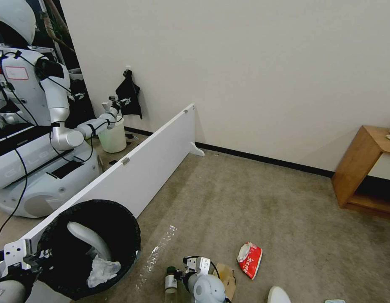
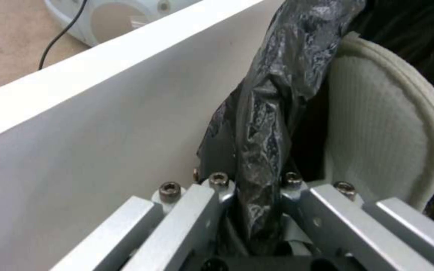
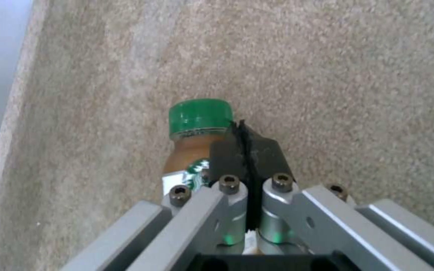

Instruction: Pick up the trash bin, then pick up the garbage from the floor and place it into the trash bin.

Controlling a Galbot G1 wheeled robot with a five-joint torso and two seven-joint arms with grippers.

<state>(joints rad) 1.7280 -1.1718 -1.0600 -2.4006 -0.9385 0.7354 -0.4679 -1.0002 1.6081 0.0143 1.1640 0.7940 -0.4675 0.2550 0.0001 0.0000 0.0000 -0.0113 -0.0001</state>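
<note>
The trash bin [image 1: 92, 248], lined with a black bag [image 2: 272, 94], stands at the lower left. It holds a white slipper [image 2: 378, 124] and a crumpled tissue [image 1: 101, 269]. My left gripper [image 1: 33, 256] is shut on the bin's bagged rim [image 2: 254, 180]. My right gripper [image 3: 247, 130] hangs low over the carpet with its pads pressed together. A small bottle [image 3: 194, 139] with a green cap lies right beside it, also seen as the bottle [image 1: 170, 284]. Around it lie a brown paper bag [image 1: 228, 277], a red snack packet [image 1: 250, 260], another white slipper [image 1: 279, 295] and a pale-blue mask [image 1: 335, 301].
A long white board [image 1: 148, 164] stands on edge along the bin's left side. Behind it are another robot [image 1: 35, 126] and a pale bucket [image 1: 113, 136]. A wooden cabinet [image 1: 363, 168] stands at the right wall. Clear plastic film [image 1: 161, 248] lies on the carpet.
</note>
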